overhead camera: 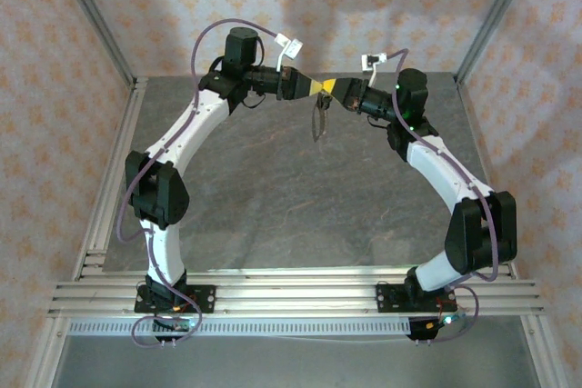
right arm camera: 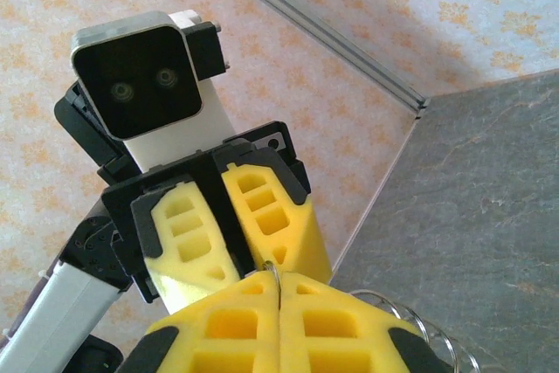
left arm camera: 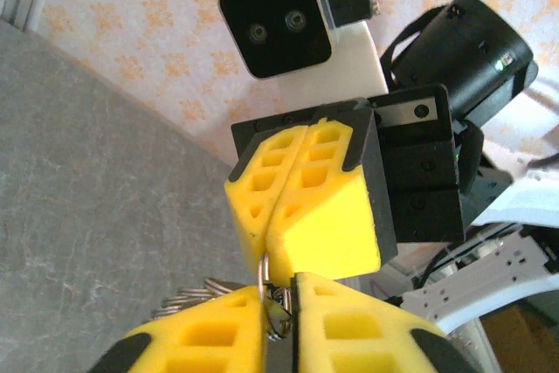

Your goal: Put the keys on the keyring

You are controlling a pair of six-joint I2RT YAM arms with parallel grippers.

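Keyring (left arm camera: 276, 314) held aloft, pinched by left gripper (left arm camera: 281, 299) and right gripper (right arm camera: 279, 290), both clamped narrow; loop likely steadied for threading.

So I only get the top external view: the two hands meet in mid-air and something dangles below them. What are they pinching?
Observer: Up close from the left wrist, it is a thin silvery wire loop, the keyring.
Operator: Is the right hand gripping it?
Observer: Yes. The right hand is shut, and the wire pokes out from between its yellow fingers.
Operator: And the key?
Observer: A small dark bit sits between the left hand's fingers. I cannot tell whether it is the key.
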